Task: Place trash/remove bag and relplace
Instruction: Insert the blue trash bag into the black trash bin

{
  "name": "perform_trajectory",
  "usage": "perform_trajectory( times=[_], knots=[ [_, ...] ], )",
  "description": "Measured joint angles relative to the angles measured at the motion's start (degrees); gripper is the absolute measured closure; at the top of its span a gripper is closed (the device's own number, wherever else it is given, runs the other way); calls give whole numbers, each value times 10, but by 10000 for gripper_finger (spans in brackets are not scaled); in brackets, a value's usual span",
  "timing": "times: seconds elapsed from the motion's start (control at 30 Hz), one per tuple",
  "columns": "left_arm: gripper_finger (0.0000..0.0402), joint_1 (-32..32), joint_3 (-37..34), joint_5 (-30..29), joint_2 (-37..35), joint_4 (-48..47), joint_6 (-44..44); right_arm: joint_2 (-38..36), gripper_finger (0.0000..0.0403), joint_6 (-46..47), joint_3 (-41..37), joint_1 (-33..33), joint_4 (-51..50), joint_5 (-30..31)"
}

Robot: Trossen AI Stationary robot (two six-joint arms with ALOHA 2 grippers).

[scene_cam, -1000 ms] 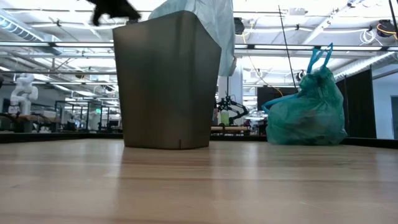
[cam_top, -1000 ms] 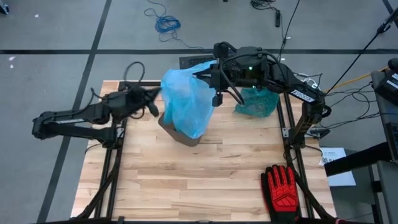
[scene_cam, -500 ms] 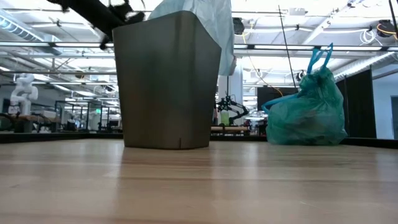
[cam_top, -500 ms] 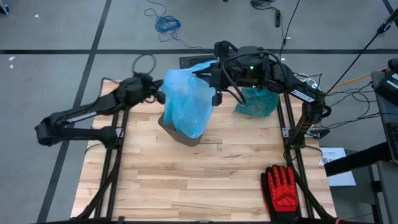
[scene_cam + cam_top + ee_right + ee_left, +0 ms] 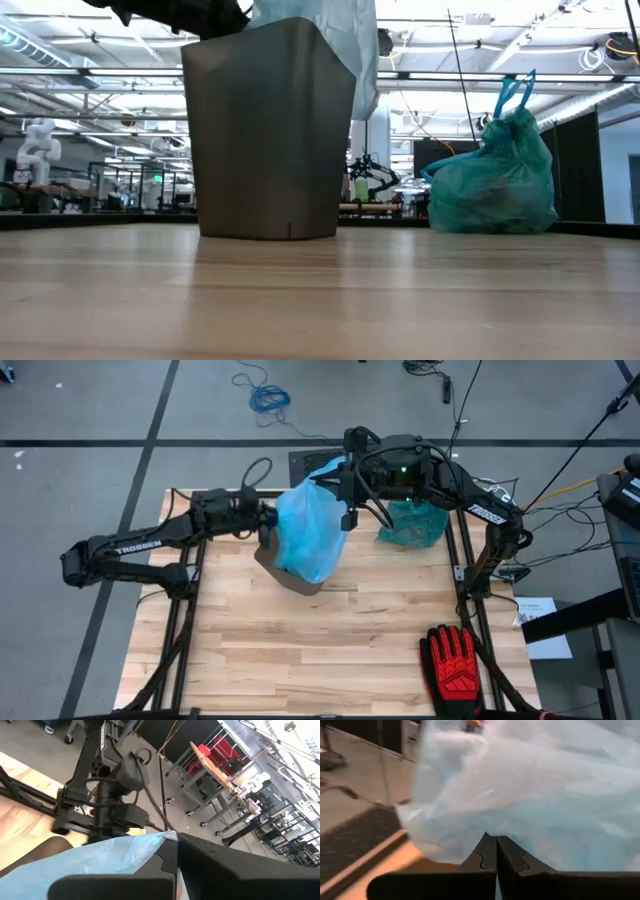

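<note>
Top-down view of a light wood table [image 5: 300, 650] w/ two dark robot arms. Near table centre, toward 12 o'clock, stands a grey-brown trash bin [image 5: 290, 572], tapered, upright. A fresh light-blue bag [image 5: 308, 530] billows up out of its mouth, puffed well above the rim; in the low view its edge drapes down the bin's right side. Inside of bin is hidden, so contents can't be told.

At abt 2 to 3 o'clock from the bin, near the table's far edge, sits a full teal bag [image 5: 410, 525], knotted at top w/ two loop ends standing up in the low view. It's bulging, prob. w/ the trash, but the scraps don't show through clearly.

Left gripper [image 5: 266, 520] comes in from 9 o'clock, level w/ the bin's rim; its fingers are pressed together, tips against the blue film. Whether plastic is pinched between them is unclear.

Right gripper [image 5: 330, 472] reaches from 2 o'clock, above the bin. Its fingers are clamped on a top corner of the light-blue bag, holding it up.

A red-and-black glove [image 5: 455, 660] lies flat at abt 5 o'clock, near the table's front right corner, well apart from the bin.
</note>
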Motion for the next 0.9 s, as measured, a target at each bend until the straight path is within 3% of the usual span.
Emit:
perform_trajectory(
  times=[0.37,0.57,0.73,0.9],
  knots=[
    [402,-116,0,-68,46,-41,1,5,403,31,-1,1,-30,-31],
    [401,-143,0,-158,77,-73,0,14,403,35,-26,1,-30,-31],
    [401,-155,0,-237,67,-84,1,20,403,34,-63,2,-18,-32],
    [402,-156,0,-252,23,-90,16,24,403,23,-95,2,27,-32]
  ],
)
